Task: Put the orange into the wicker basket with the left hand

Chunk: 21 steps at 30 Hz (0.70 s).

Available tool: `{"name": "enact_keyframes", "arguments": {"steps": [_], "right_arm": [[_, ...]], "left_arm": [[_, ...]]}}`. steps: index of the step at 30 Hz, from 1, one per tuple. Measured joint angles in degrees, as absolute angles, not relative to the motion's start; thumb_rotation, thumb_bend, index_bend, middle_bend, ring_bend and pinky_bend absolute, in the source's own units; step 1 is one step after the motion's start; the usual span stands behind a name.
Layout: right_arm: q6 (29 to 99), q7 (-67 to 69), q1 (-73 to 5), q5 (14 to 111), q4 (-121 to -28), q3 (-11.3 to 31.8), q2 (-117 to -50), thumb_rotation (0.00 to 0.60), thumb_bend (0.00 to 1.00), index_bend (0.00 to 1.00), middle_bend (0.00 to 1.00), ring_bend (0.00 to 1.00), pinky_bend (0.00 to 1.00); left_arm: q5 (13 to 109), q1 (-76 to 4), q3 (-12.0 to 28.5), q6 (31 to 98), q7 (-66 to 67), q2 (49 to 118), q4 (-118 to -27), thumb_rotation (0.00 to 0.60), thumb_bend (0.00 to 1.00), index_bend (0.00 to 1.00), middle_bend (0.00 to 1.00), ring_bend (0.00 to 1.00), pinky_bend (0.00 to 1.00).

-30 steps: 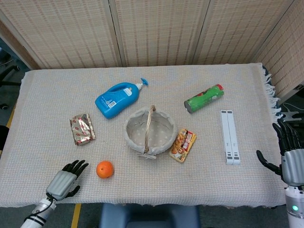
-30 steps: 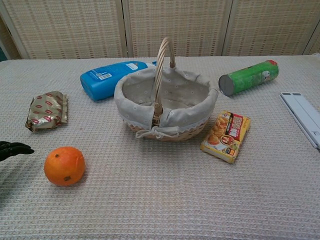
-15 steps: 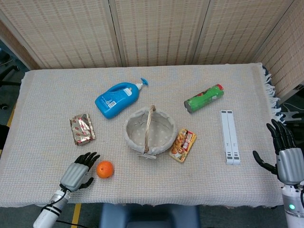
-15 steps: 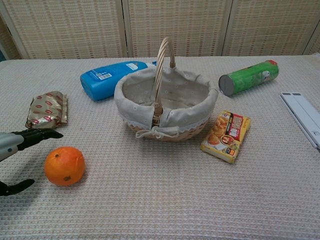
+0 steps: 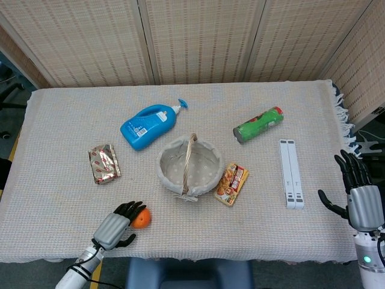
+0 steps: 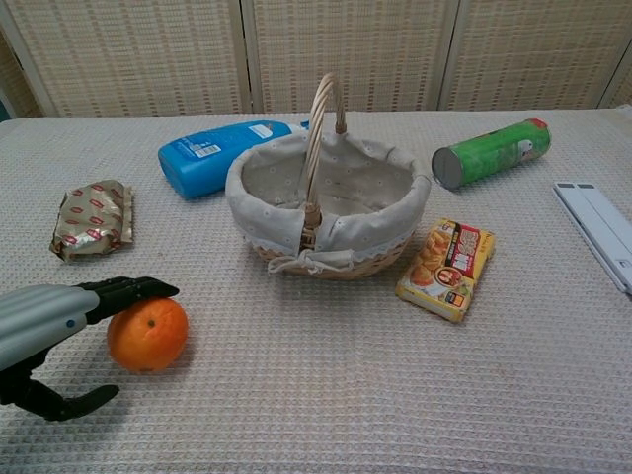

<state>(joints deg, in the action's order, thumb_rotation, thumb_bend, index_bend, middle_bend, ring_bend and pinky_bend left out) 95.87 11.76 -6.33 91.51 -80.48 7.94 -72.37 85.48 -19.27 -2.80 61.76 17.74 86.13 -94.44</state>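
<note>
Head view: left hand has moved right since the earlier frames and now reaches the orange, fingers over its top, thumb apart below; orange shifted slightly right, on the table, well left of and nearer than the wicker basket. Right hand off the right edge, fingers spread, empty.

Chest view: left hand fingers rest on the orange, thumb on the cloth clear of it, no closed grasp. Right hand not visible here.
</note>
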Motion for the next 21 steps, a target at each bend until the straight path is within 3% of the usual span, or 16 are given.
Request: {"name": "enact_keyframes", "arguments": {"steps": [5, 9, 10, 12, 15, 18, 21], "right_arm": [[95.85, 11.99, -6.37, 91.16, -80.59, 8.13, -72.29, 0.600, 0.19, 0.01, 0.00, 0.00, 0.11], [95.71, 12.14, -6.43, 91.04, -80.64, 8.16, -72.22, 0.600, 0.19, 0.02, 0.00, 0.00, 0.11], [95.69, 12.15, -6.44, 91.03, -80.65, 8.17, -72.21, 0.600, 0.19, 0.02, 0.00, 0.00, 0.11], [95.63, 12.16, -6.47, 90.98, -80.67, 8.18, -72.18, 0.600, 0.19, 0.02, 0.00, 0.00, 0.11], [95.65, 12.22, -6.48, 90.90, -80.65, 8.22, -72.19, 0.600, 0.19, 0.02, 0.00, 0.00, 0.11], [95.70, 12.22, -6.49, 90.86, -80.62, 8.25, -72.23, 0.600, 0.19, 0.02, 0.00, 0.00, 0.11], [95.71, 12.11, -6.52, 90.86, -80.61, 8.25, -72.29, 0.600, 0.19, 0.02, 0.00, 0.00, 0.11]], "left_arm": [[85.62, -19.27, -2.68, 62.68, 17.26, 89.69, -91.90, 0.600, 0.38, 0.00, 0.00, 0.01, 0.11], [86.42, -19.02, -2.49, 64.53, 16.35, 92.00, -89.73, 0.600, 0.38, 0.03, 0.02, 0.15, 0.18], [86.77, -18.93, -2.46, 65.06, 16.06, 92.55, -89.11, 0.600, 0.38, 0.05, 0.04, 0.20, 0.22], [87.20, -18.77, -2.43, 65.64, 15.79, 93.16, -88.36, 0.600, 0.40, 0.23, 0.19, 0.41, 0.40], [88.10, -17.98, -1.99, 68.45, 15.35, 95.00, -86.54, 0.600, 0.45, 0.44, 0.35, 0.58, 0.57], [89.53, -16.78, -1.49, 73.70, 14.04, 98.06, -82.57, 0.600, 0.48, 0.52, 0.43, 0.66, 0.65], [90.71, -15.74, -1.01, 77.21, 12.77, 100.53, -78.92, 0.600, 0.49, 0.55, 0.46, 0.69, 0.66]]}}
